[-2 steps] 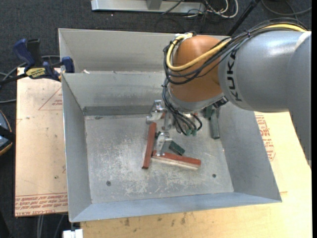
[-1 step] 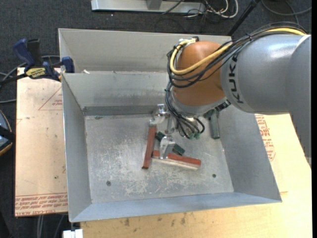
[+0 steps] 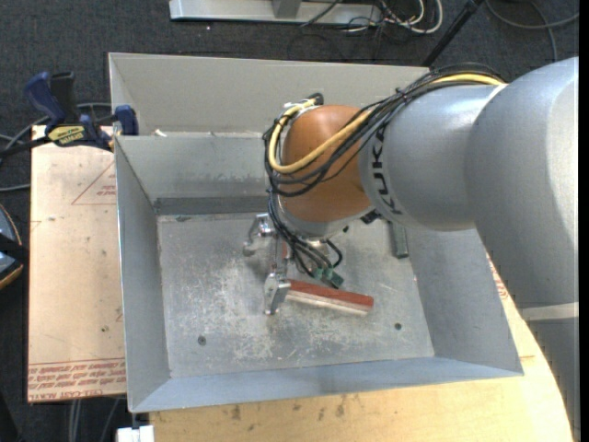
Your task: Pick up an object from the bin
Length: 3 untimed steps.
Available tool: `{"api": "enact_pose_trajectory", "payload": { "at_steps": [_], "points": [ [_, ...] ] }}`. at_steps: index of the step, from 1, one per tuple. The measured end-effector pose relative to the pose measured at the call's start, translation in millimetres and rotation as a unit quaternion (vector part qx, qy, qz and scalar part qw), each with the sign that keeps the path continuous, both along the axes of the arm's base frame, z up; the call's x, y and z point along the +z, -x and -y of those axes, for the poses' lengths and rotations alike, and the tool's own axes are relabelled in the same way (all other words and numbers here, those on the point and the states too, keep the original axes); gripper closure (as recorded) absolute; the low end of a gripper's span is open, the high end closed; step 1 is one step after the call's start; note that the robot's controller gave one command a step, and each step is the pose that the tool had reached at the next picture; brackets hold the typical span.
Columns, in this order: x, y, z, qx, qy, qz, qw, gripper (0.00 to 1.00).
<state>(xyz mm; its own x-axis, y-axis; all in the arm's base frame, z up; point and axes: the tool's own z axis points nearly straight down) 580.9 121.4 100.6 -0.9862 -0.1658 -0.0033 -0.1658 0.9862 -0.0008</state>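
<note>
Jaw state: cannot tell. Gripper point(image 3: 273, 295) low on bin floor, tip at left end of flat red-brown strip point(image 3: 329, 296); strip long, thin, smooth, lying mid-bin. Small green piece point(image 3: 329, 276) just behind it. Likely risk: strip lies flush on scuffed grey metal bin point(image 3: 184, 339), could skid or pivot aside; held by one end, could droop.
</note>
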Motion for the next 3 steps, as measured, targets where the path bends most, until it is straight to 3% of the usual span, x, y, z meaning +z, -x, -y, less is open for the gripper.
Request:
{"api": "enact_pose_trajectory", "payload": {
  "at_steps": [1,2,3],
  "points": [
    [-23.3,-32.4,68.5,0.142,-0.006,-0.0040,0.9898,1.00],
    [-23.3,-32.4,68.5,0.142,-0.007,-0.0041,0.9898,1.00],
    [-12.1,-39.0,95.5,0.191,-0.005,-0.0021,0.9817,1.00]
  ]
}}
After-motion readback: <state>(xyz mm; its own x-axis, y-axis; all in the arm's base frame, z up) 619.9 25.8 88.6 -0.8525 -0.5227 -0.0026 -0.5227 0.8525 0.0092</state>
